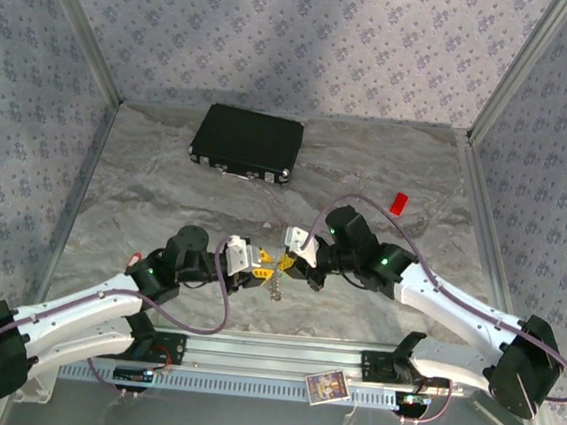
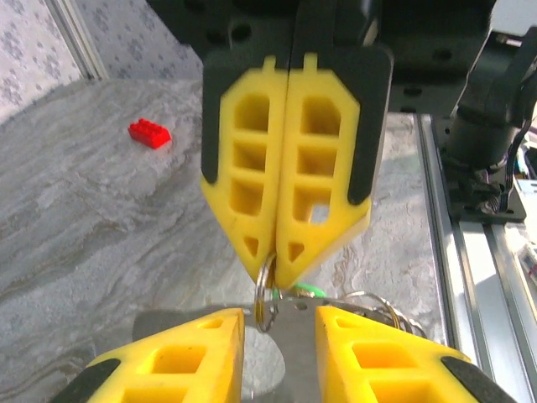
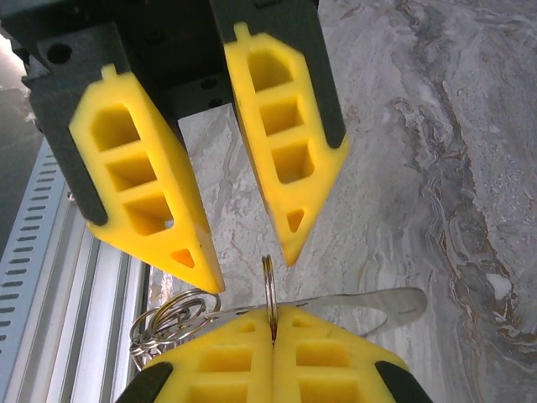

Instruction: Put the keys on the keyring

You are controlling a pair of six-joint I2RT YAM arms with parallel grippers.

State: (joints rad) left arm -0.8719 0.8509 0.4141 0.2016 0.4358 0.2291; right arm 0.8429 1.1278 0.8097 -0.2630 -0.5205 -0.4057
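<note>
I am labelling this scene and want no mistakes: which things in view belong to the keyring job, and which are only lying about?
Belong to the job:
keyring, pinched in the shut right gripper
green-headed key
left gripper, open

Only lying about:
black case
red block
small card near the arm bases

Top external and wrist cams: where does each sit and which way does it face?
Top external: above and behind the robot, looking down at the table; left arm and right arm show, left gripper and right gripper facing each other.
Left wrist: on the left arm, facing the right gripper; own open fingers below.
Right wrist: on the right arm, facing the left gripper; own shut fingers below.
Shared: both wrist views show the keyring pinched by the right gripper.
</note>
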